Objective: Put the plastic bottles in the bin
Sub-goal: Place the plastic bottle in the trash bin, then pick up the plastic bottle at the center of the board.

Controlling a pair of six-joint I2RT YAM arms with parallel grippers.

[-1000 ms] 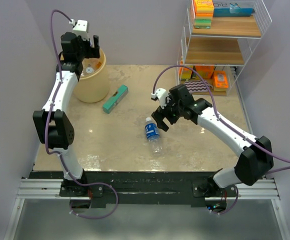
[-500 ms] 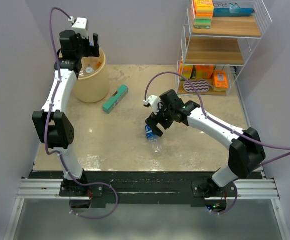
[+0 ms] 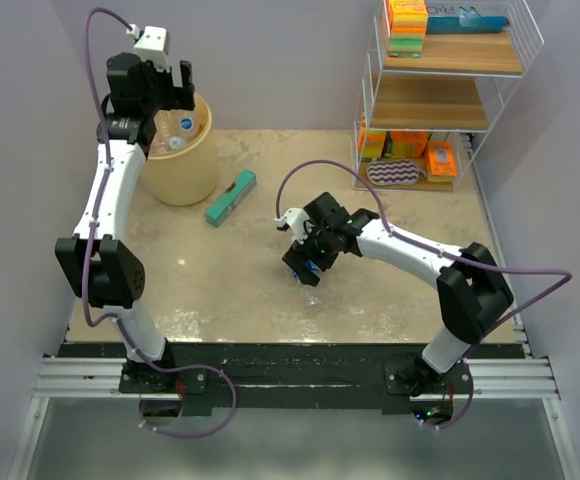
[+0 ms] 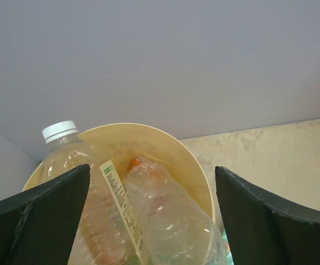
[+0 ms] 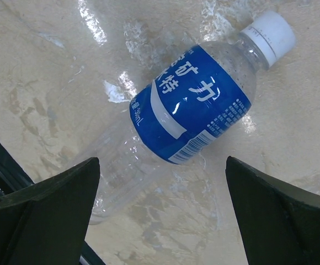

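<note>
A clear plastic bottle with a blue label point(image 5: 193, 110) and a white cap point(image 5: 270, 33) lies on its side on the table. My right gripper point(image 5: 163, 163) hangs open right over it, fingers on either side of its clear lower half, not touching. From above, the right gripper point(image 3: 305, 262) hides most of this bottle point(image 3: 311, 293). The pale yellow bin point(image 3: 185, 175) stands at the back left. My left gripper point(image 3: 175, 92) is open above its rim with nothing in it. In the bin point(image 4: 149, 132) lie a white-capped bottle point(image 4: 60, 135) and a crumpled clear bottle point(image 4: 171, 215), below the left gripper point(image 4: 152, 171).
A flat teal box point(image 3: 231, 197) lies on the table just right of the bin. A white wire shelf rack point(image 3: 440, 100) with orange packs stands at the back right. Walls close in the table at the back and on both sides.
The left gripper has opened wide and pulled up and back over the bin. The right arm has swung left and lowered over the blue-labelled bottle.
</note>
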